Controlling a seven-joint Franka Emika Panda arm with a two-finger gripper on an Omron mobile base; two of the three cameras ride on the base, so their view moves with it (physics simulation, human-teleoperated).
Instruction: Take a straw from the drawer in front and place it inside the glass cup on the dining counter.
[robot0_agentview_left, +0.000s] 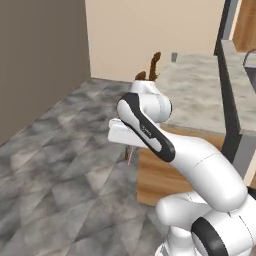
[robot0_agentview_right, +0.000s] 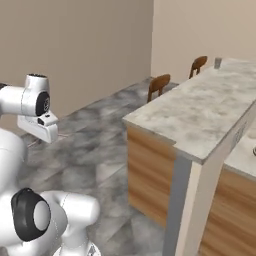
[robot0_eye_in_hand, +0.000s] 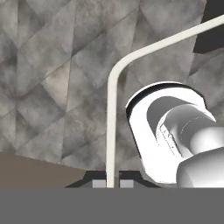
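Left: brown wall (robot0_agentview_left: 40, 60), then grey marbled floor (robot0_agentview_left: 65, 165) under the raised arm (robot0_agentview_left: 165, 145). Claw (robot0_eye_in_hand: 112, 183) pointed down over that floor, well clear of the worktop (robot0_agentview_right: 200, 112) — shut on the straw (robot0_eye_in_hand: 112, 131), seen from the hand camera as a thin pale stem rising from between the two dark tips, bending near its top and running off toward the upper right. In the left base view, the straw's lower end as a short pinkish line hanging just below the hand (robot0_agentview_left: 125, 134), beside the wood base (robot0_agentview_left: 160, 180) of the worktop. Centre: long beige-grey marbled worktop on light wood, stretching away from the robot. Two wooden chairs (robot0_agentview_right: 159, 85) along its left side, standing out from the cream wall (robot0_agentview_right: 200, 30). Right: glass cup (robot0_agentview_right: 218, 62) upright near the far end of the worktop, small and grey — well apart from claw and straw. Dark upright post (robot0_agentview_left: 227, 100) at the worktop's right edge in the left base view.
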